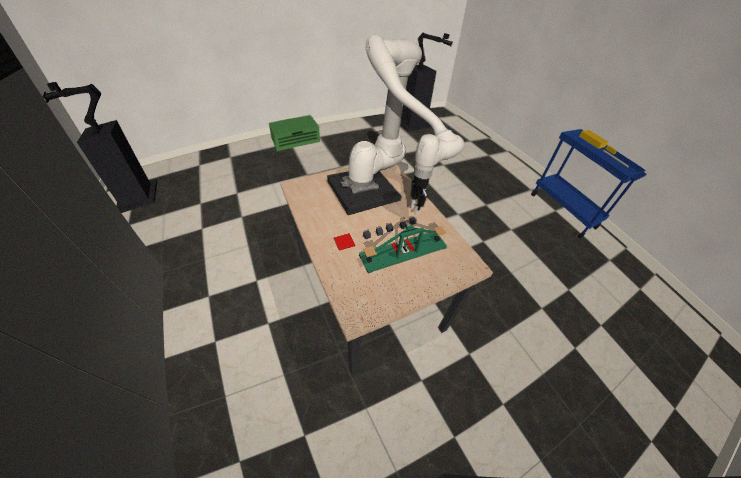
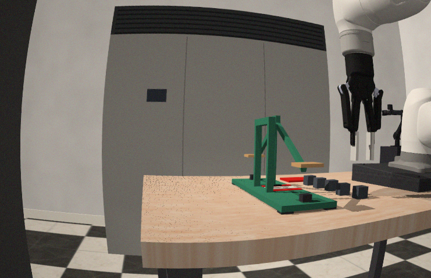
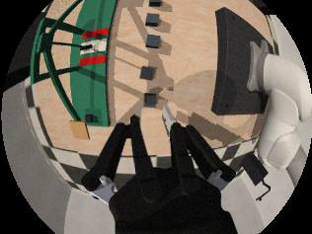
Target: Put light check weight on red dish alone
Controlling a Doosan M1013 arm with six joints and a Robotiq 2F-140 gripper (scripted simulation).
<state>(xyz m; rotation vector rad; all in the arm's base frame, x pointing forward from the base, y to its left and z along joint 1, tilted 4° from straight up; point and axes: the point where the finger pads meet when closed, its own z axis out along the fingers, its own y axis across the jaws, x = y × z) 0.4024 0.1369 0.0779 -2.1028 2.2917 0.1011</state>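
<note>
Several dark, look-alike weights stand in a spaced row behind the balance; the end weight (image 1: 412, 220) (image 2: 360, 192) (image 3: 149, 100) is nearest my gripper (image 1: 416, 210) (image 2: 362, 155) (image 3: 152, 111). The gripper hangs above the table near that row end, fingers pointing down, partly open with nothing between them. The green rocker balance (image 1: 382, 262) (image 2: 288, 201) (image 3: 96, 108) has bare pans, one a tan pan (image 1: 440, 230) (image 2: 307, 164) (image 3: 79, 129). Its pointer (image 3: 88, 46) is over the white field. The red dish (image 1: 344, 241) (image 2: 291, 179) lies flat and bare beyond the row's other end. Which weight is light cannot be seen.
The wooden table (image 1: 371, 304) (image 2: 196, 216) carries the arm's black base block (image 1: 376, 204) (image 2: 379, 178) (image 3: 227, 73) behind the row. The balance's raised frame (image 2: 270, 153) stands in front of it. A blue cart (image 1: 573, 202) and a green box (image 1: 295, 135) stand away from the table.
</note>
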